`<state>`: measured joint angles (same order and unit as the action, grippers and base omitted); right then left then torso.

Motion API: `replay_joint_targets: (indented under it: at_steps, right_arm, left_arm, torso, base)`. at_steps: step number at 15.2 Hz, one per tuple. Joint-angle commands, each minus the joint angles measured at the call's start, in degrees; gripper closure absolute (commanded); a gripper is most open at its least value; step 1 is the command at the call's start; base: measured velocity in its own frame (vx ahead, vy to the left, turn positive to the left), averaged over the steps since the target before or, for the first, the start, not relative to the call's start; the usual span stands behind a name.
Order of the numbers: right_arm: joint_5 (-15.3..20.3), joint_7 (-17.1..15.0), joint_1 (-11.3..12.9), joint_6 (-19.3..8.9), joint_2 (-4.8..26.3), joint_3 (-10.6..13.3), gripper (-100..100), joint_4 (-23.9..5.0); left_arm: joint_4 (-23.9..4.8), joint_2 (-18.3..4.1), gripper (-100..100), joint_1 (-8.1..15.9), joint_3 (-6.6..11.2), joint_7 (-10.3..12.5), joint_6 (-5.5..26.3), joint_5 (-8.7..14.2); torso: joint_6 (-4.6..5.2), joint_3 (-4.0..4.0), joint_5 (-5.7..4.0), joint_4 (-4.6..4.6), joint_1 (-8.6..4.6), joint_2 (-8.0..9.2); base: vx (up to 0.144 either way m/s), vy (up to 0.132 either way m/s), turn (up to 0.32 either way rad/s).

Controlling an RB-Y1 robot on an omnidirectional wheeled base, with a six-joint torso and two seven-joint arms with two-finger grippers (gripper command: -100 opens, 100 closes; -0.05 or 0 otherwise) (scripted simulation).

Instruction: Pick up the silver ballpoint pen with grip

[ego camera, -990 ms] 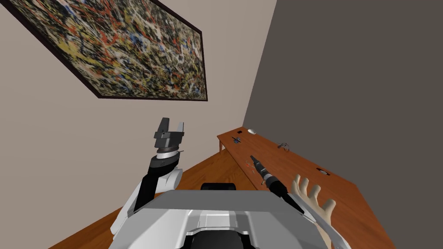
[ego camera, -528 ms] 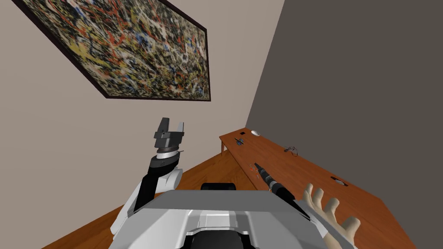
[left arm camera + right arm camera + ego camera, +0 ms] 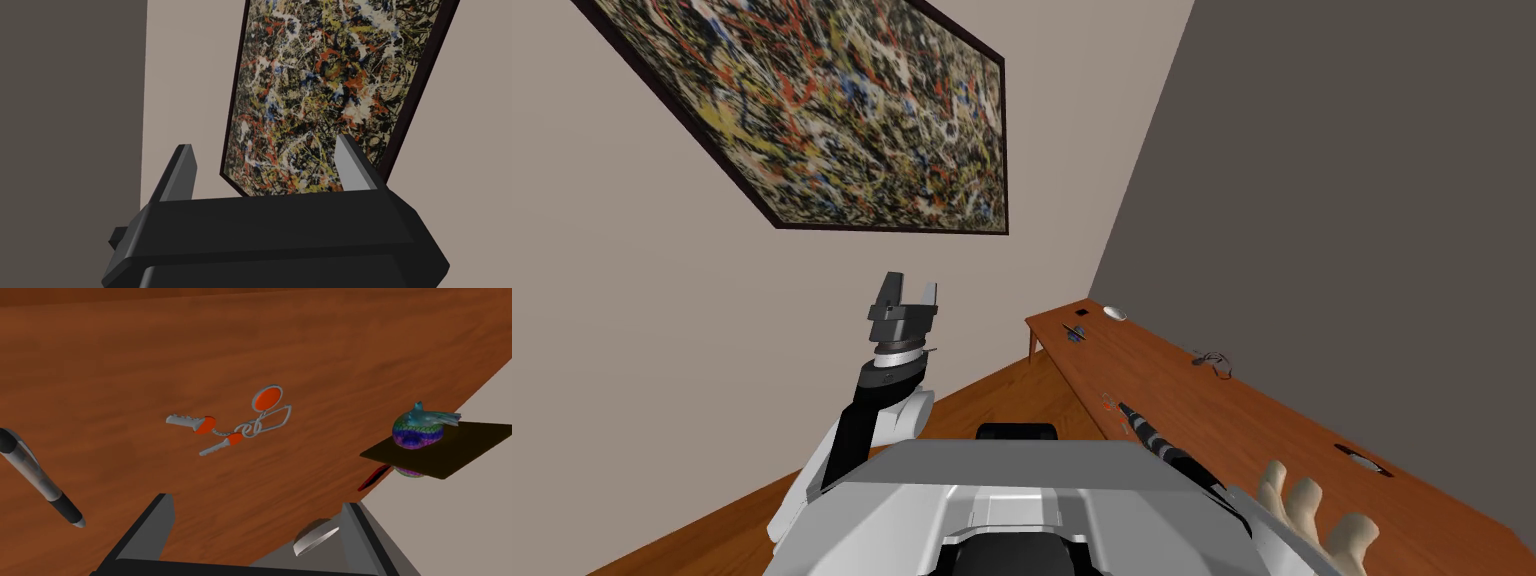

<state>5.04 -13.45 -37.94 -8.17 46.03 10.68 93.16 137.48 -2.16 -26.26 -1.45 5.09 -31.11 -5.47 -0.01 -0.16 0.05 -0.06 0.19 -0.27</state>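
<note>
The pen (image 3: pixel 42 480) lies on the brown wooden table (image 3: pixel 125 353); it has a silver barrel, a black grip and a dark cap end. It lies off to one side of my right gripper (image 3: pixel 257 504), outside its fingers. That gripper is open and empty, hovering low over the table, with a ring of orange-headed keys (image 3: pixel 235 423) straight ahead of it. In the head view the right gripper (image 3: pixel 1122 408) reaches over the table's near edge beside the keys (image 3: pixel 1109 400). My left gripper (image 3: pixel 907 292) is raised in front of the wall, open (image 3: pixel 265 145) and empty.
The long table (image 3: pixel 1212 420) runs along the dark grey wall. A pale model hand (image 3: pixel 1312 510) rests on it near me, with small dark items (image 3: pixel 1075 332) and a white object (image 3: pixel 1113 312) at the far end. A rainbow-scaled ornament (image 3: pixel 417 430) sits on a dark slab toward the table's far end.
My view has swung, so the table, hand and painting slid right in the picture. My right arm's tip has dropped closer to the keys. The left arm has not moved.
</note>
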Motion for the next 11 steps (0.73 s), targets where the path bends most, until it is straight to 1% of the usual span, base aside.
replay_joint_targets:
  at_steps: [1, 2, 4, 5, 7, 9, 11]
  right_arm:
    - [0.14, -1.21, -0.5, -2.86, 1.39, 1.01, -100, -2.07]
    - [0.14, -1.21, -0.5, -2.93, 1.39, 1.01, -100, -2.07]
    - [0.16, -2.9, -1.17, -6.0, 3.31, 2.5, -100, -5.4]
    - [0.16, -2.9, -1.17, -6.11, 3.31, 2.5, -100, -5.4]
    - [0.12, -4.46, -1.8, -8.99, 4.81, 4.05, -100, -8.46]
    - [0.12, -4.46, -1.8, -8.99, 4.81, 4.05, -100, -8.46]
    - [0.03, -5.88, -2.37, -11.5, 5.85, 5.64, -100, -11.2]
  left_arm:
    - [0.0, 0.0, 0, 0.0, 0.0, 0.0, 0.0, 0.0]
    - [0.0, 0.0, 0, 0.0, 0.0, 0.0, 0.0, 0.0]
    - [0.0, 0.0, 0, 0.0, 0.0, 0.0, 0.0, 0.0]
    - [0.0, 0.0, 0, 0.0, 0.0, 0.0, 0.0, 0.0]
    - [0.0, 0.0, 0, 0.0, 0.0, 0.0, 0.0, 0.0]
    - [0.0, 0.0, 0, 0.0, 0.0, 0.0, 0.0, 0.0]
    - [0.0, 0.0, 0, 0.0, 0.0, 0.0, 0.0, 0.0]
  torso:
    - [0.0, 0.0, 0.0, 0.0, 0.0, 0.0]
    - [-0.02, 0.01, 0.01, 0.0, 0.02, 0.01]
    - [0.01, 0.02, 0.0, 0.0, 0.0, 0.02]
    - [-0.01, -0.01, 0.01, 0.0, 0.03, -0.03]
    - [0.02, -0.02, 0.0, -0.01, 0.03, -0.04]
    - [0.0, -0.04, 0.02, -0.01, 0.03, -0.06]
    - [0.02, 0.04, 0.01, 0.01, 0.0, 0.08]
  base:
    - [0.061, 0.045, 0.124]
    - [0.057, 0.038, 0.087]
    - [0.077, 0.04, 0.125]
    - [0.081, 0.038, 0.093]
    - [0.091, 0.047, 0.12]
    - [0.066, 0.029, 0.059]
    - [0.049, 0.033, 0.089]
